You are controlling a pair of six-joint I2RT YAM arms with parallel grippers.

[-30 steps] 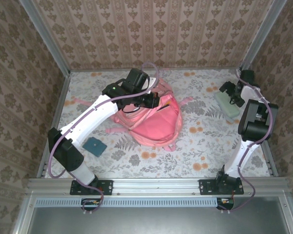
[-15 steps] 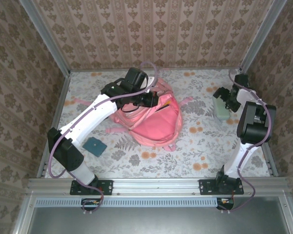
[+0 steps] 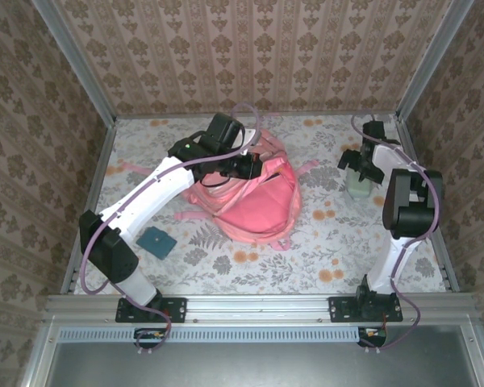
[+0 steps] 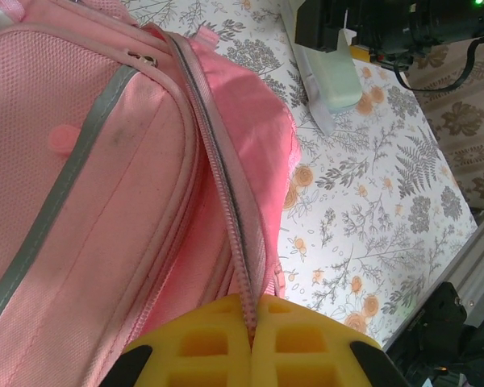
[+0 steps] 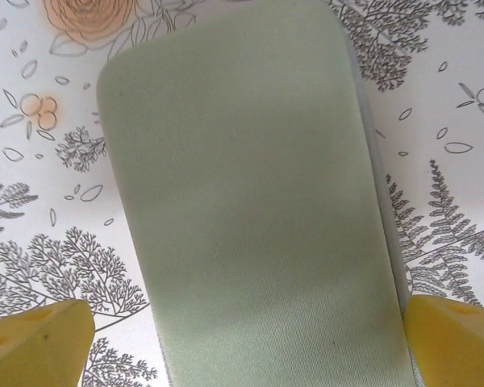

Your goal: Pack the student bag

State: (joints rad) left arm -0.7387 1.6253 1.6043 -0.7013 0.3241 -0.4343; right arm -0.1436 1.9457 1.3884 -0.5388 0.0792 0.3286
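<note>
The student bag [image 3: 254, 197] lies in the middle of the floral table, pink with grey trim and straps spread out. My left gripper [image 3: 254, 165] is at the bag's far upper edge. In the left wrist view its yellow fingers [image 4: 306, 347] are pressed together on the bag's [image 4: 105, 161] zipper edge [image 4: 240, 242]. A pale green soft case [image 3: 357, 184] is at the far right. My right gripper [image 3: 356, 165] is open around it; in the right wrist view the case [image 5: 250, 201] spans the space between the two yellow fingertips [image 5: 36, 343].
A dark teal square booklet [image 3: 155, 240] lies on the table left of the bag, near the left arm. Patterned walls with metal corner posts [image 3: 423, 60] close in the table on three sides. The right arm's black gripper body [image 4: 387, 28] shows beyond the bag.
My right gripper has swung left from the right wall toward the bag, and the green case has moved with it. The left gripper and the bag have stayed put.
</note>
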